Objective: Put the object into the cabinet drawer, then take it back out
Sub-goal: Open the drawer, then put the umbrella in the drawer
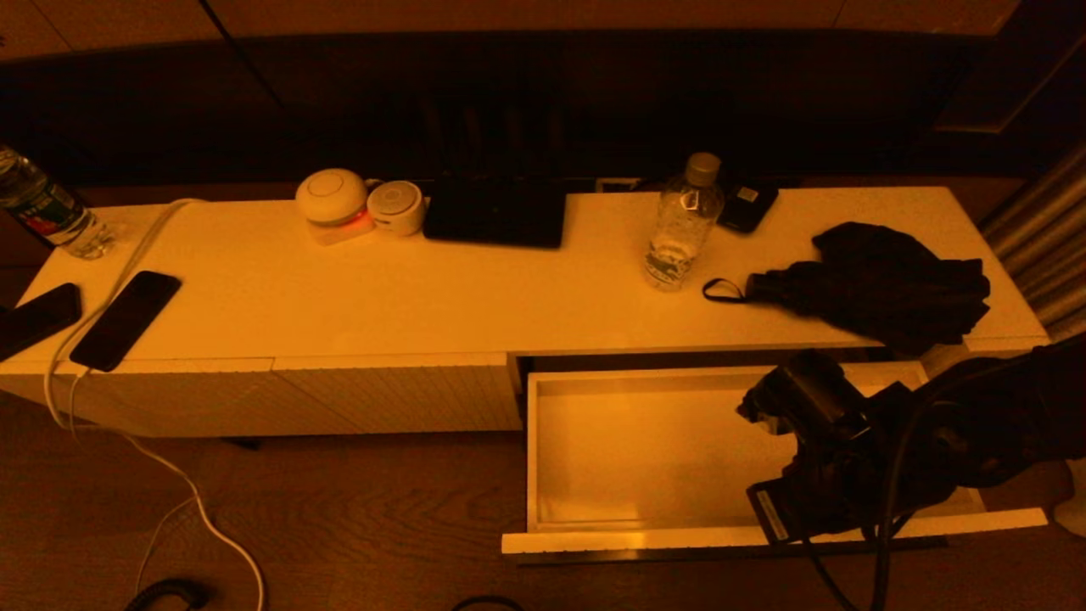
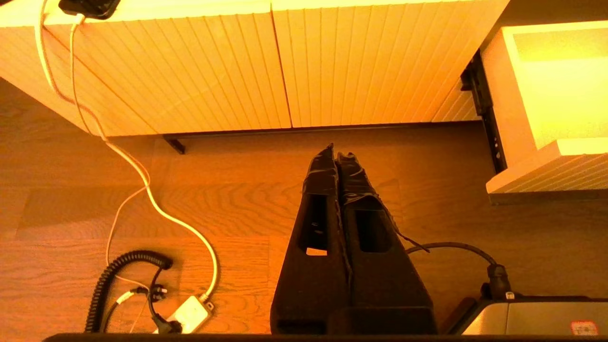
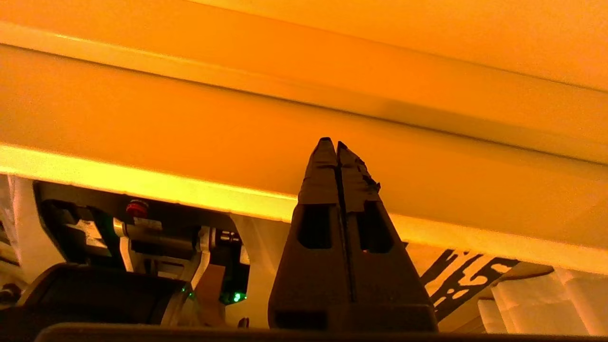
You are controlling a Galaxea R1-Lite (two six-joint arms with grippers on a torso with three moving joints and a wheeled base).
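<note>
The cabinet (image 1: pixel 407 297) is a long low white sideboard. Its cabinet drawer (image 1: pixel 645 441) stands pulled out at the right, and the visible white inside holds nothing. A clear water bottle (image 1: pixel 681 225) stands on the cabinet top, and a black folded umbrella (image 1: pixel 882 284) lies to its right. My right gripper (image 1: pixel 776 513) is shut and empty, low in the drawer's front right part. In the right wrist view its tips (image 3: pixel 332 142) point at the drawer's front wall (image 3: pixel 427 166). My left gripper (image 2: pixel 335 152) is shut and empty above the floor, before the ribbed front panels (image 2: pixel 237 71).
On the top lie two dark phones (image 1: pixel 127 318) with a white cable (image 1: pixel 110 280) at the left, another bottle (image 1: pixel 47 212), two round white devices (image 1: pixel 333 199), a black flat pad (image 1: pixel 496 212) and a small dark device (image 1: pixel 747 204). Cables and a plug (image 2: pixel 187 313) lie on the wooden floor.
</note>
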